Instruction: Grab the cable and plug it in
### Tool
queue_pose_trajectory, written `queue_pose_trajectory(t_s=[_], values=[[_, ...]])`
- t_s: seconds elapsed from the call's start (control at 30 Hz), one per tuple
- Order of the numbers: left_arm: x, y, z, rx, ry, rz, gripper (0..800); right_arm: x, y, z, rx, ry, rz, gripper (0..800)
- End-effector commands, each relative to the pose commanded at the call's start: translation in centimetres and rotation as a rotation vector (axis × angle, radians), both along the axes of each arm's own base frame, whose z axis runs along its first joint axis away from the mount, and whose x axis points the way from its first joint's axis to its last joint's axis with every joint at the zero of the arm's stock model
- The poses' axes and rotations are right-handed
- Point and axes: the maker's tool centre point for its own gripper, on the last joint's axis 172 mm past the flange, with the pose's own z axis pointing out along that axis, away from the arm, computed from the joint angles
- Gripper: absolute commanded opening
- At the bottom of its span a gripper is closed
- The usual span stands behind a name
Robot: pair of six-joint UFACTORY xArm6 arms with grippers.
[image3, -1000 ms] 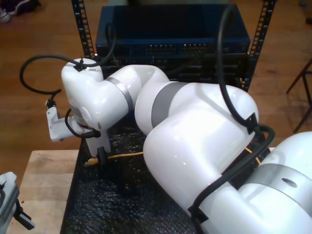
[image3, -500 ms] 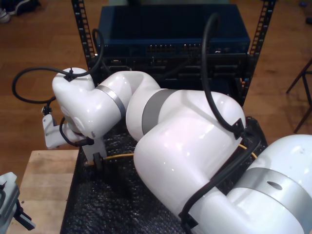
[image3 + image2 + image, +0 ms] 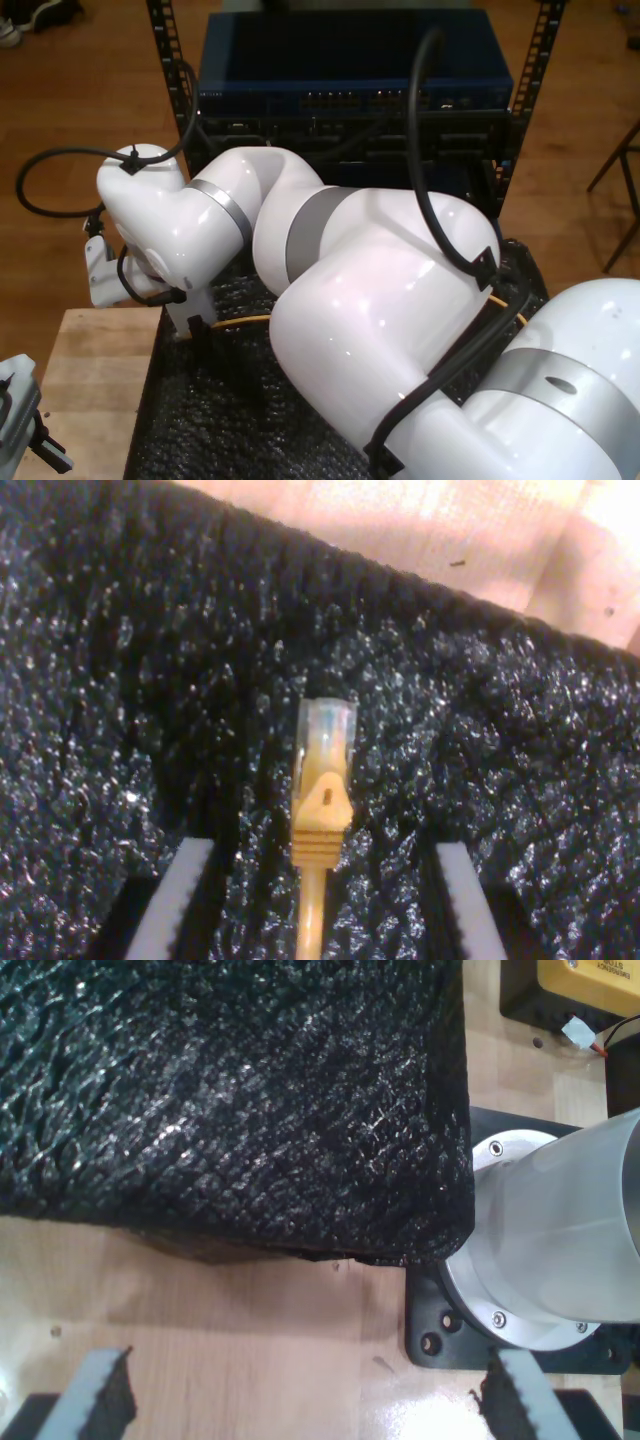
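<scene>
Spread wide, my second gripper point(image 3: 318, 900) straddled the cable point(image 3: 318, 830), whose clear plug point(image 3: 325, 735) lay on the black foam mat point(image 3: 120, 680). Light and limp, it looked best pinched at the stiff orange boot point(image 3: 320, 825). My first gripper point(image 3: 305, 1395) hung open over the wooden surface point(image 3: 220, 1330).

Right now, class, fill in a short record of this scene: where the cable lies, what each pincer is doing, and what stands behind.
cable: orange-yellow cable lying on the black foam mat, clear plug pointing away from the pincer
second pincer: my second gripper open, fingers either side of the plug, not closed on it
first pincer: my first gripper open above the wooden table
behind: blue network rack
</scene>
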Motion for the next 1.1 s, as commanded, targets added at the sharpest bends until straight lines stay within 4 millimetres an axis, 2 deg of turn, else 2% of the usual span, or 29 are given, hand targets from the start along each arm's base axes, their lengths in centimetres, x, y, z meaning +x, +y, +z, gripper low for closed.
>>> queue_pose_trajectory(t_s=[0.17, 0.33, 0.43, 1.1], values=[[0.0, 0.0, 0.0, 0.0, 0.0, 0.0, 800, 0.04, -0.09, -0.28, -0.002, 0.002, -0.009, 417], [0.0, 0.0, 0.0, 0.0, 0.0, 0.0, 800, 0.07, -0.1, -0.36, -0.002, 0.0, -0.017, 327], [0.0, 0.0, 0.0, 0.0, 0.0, 0.0, 800, 0.16, -0.09, -0.29, 0.001, -0.005, -0.049, 303], [0.0, 0.0, 0.0, 0.0, -0.001, -0.001, 800, -0.16, 0.39, 0.03, 0.001, -0.013, -0.039, 273]])
